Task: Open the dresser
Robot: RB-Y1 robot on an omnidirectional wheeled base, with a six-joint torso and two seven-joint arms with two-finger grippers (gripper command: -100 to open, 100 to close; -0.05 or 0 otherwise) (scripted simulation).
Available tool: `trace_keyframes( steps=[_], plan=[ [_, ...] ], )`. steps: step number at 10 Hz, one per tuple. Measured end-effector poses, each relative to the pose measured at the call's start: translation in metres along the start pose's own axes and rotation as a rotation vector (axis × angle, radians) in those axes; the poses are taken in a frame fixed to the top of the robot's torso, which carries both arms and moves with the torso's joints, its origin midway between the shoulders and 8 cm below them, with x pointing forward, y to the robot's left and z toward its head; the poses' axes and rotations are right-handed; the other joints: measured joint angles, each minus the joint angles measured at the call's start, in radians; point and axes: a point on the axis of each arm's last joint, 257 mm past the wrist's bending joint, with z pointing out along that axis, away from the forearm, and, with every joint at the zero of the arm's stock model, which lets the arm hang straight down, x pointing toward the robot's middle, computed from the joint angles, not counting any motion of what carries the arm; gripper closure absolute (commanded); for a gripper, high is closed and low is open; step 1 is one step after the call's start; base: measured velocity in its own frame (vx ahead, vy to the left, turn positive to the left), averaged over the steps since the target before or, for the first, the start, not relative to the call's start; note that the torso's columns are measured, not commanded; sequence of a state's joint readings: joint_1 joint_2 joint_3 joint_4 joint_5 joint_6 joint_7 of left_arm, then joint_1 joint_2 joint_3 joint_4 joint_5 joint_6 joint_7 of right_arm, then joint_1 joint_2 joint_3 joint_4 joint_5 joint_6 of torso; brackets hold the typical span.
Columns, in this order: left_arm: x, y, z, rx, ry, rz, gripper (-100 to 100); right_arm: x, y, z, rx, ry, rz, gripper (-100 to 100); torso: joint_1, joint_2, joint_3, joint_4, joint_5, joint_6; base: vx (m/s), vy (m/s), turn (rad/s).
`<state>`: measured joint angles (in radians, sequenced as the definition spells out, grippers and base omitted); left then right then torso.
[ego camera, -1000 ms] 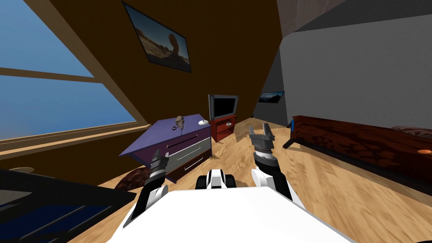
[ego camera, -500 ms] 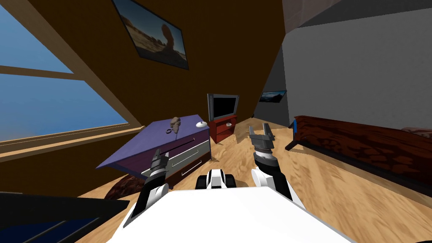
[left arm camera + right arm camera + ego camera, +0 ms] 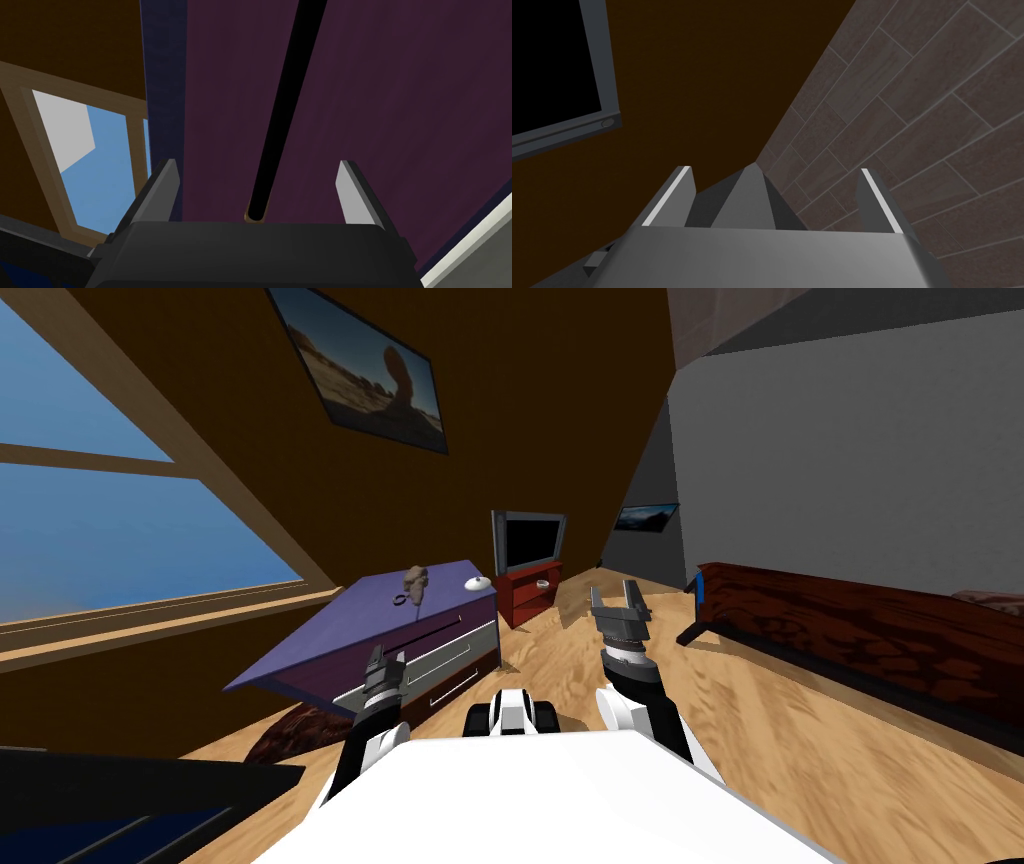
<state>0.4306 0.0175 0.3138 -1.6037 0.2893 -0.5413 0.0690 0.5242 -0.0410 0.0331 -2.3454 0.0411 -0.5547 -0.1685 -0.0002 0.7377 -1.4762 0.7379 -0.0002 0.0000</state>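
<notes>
The dresser (image 3: 400, 618) has a purple top, a dark purple upper drawer, a grey middle drawer (image 3: 462, 648) and a dark red lower one. My left gripper (image 3: 386, 656) is up against its front. In the left wrist view the left gripper (image 3: 257, 165) is open, and the upper drawer's black bar handle (image 3: 290, 85) runs between its fingers (image 3: 352, 195), untouched, across the dark purple drawer front (image 3: 400, 100). One end of the handle lies near the gripper's body. My right gripper (image 3: 615, 591) is open and holds nothing, raised over the floor to the right of the dresser.
A small figure (image 3: 415, 578) and a white dish (image 3: 478, 583) sit on the dresser top. Past the dresser a TV (image 3: 530, 540) stands on a red stand (image 3: 528, 590). A long dark wooden piece (image 3: 860, 628) lines the right. A brown round thing (image 3: 300, 728) lies beside the dresser.
My view swung a little at first, bringing the dresser nearer. Since then the left hand has edged right along the dresser front. The right arm has stayed put.
</notes>
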Motion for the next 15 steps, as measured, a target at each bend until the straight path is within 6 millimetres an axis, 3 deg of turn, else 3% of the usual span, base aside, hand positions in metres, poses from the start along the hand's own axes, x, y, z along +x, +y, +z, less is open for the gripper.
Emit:
trace_keyframes(
  steps=[2,3,5,15],
  plan=[
    [-0.003,-0.008,0.003,0.002,-0.002,0.001,-100,0.000,0.000,0.000,0.000,0.000,0.000,0,0.002,-0.004,-0.002,-0.001,0.001,0.000,0.067,0.026,-0.007],
    [-0.003,-0.008,0.004,0.001,-0.002,0.000,100,0.000,0.000,0.000,0.000,0.000,0.000,0,0.000,0.000,0.000,0.000,0.000,0.000,-0.051,-0.014,0.032],
    [-0.003,-0.001,-0.001,-0.010,-0.003,0.001,100,0.000,0.000,0.000,0.000,0.000,0.000,0,-0.001,0.004,0.002,0.004,-0.003,-0.001,-0.054,-0.039,-0.009],
    [-0.006,-0.011,-0.015,-0.014,0.001,-0.003,100,0.000,0.000,0.000,0.000,0.000,0.000,0,-0.007,0.008,0.003,0.005,-0.005,-0.001,-0.131,-0.091,0.006]
  ],
)
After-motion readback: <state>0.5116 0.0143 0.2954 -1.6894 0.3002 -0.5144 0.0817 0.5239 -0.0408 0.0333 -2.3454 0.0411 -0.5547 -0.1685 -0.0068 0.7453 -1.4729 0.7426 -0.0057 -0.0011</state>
